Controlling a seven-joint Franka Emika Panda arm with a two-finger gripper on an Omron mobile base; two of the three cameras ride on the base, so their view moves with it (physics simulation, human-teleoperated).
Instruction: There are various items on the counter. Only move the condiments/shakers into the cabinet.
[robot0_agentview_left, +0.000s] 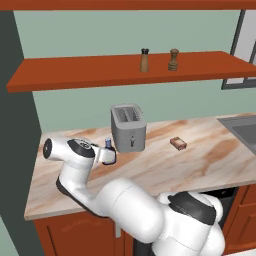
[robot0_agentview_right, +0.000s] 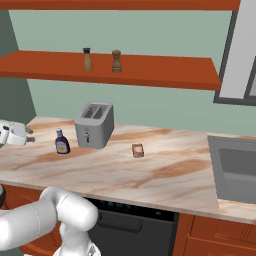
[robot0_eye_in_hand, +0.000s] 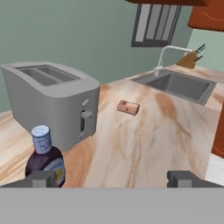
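Gripper (robot0_eye_in_hand: 112, 178) fingers spread wide, grasping nothing. Sauce bottle (robot0_eye_in_hand: 45, 157) stands just beside toaster (robot0_eye_in_hand: 52, 103), which crowds its far side; gap probably small. Orange-brown block (robot0_eye_in_hand: 128, 106) well apart.

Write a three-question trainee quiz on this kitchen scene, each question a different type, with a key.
1. True or false: both wooden shakers, the light-wood shaker and the brown mill, stand on the shelf.
2. Multiple choice: which condiment is left on the counter? A) sauce bottle B) brown mill C) light-wood shaker
3. Fill in: the claw is ____, with the sauce bottle near one finger.

Key: 1 true. 2 A; the bottle stands beside the toaster. 3 open.
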